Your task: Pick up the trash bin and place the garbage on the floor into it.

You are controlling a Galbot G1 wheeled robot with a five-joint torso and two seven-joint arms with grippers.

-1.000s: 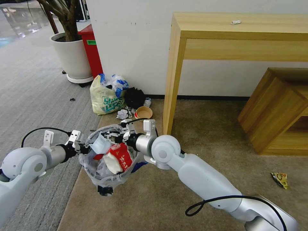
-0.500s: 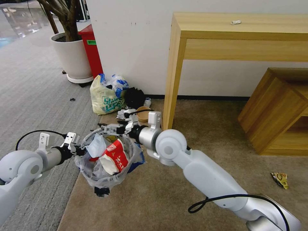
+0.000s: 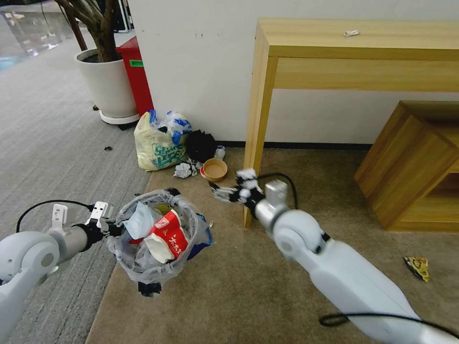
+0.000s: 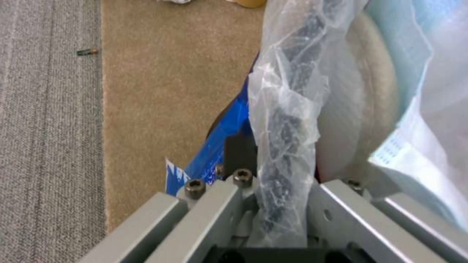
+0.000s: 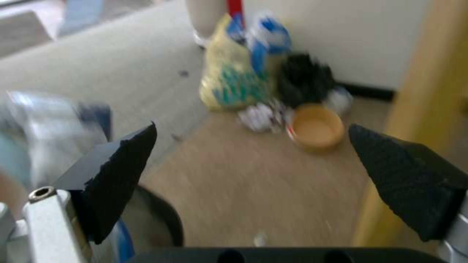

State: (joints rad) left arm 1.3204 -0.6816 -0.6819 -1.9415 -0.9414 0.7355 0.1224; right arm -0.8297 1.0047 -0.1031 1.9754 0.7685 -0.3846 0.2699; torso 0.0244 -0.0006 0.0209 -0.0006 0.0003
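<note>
The left tool (image 3: pixel 111 228) grips the rim of the trash bin (image 3: pixel 158 239), held above the floor. The right tool (image 3: pixel 224 193), fingers wide and empty, hangs beside it, near a paper bowl (image 3: pixel 214 168).

We're scanning for readable print, and there isn't much. On the red wrapper (image 3: pixel 173 235) sitting in the trash bin (image 3: pixel 158 239) we catch white characters running down its face, but we cannot read them. Over by the wall, the yellowish shopping bag (image 3: pixel 155 145) shows large green lettering across its front, too creased for us to make out. The red cabinet (image 3: pixel 136 79) behind it carries a green label with no text we can read. In the left wrist view, white marks sit on the blue print (image 4: pixel 214 153) of the bin liner, and they are illegible too.
</note>
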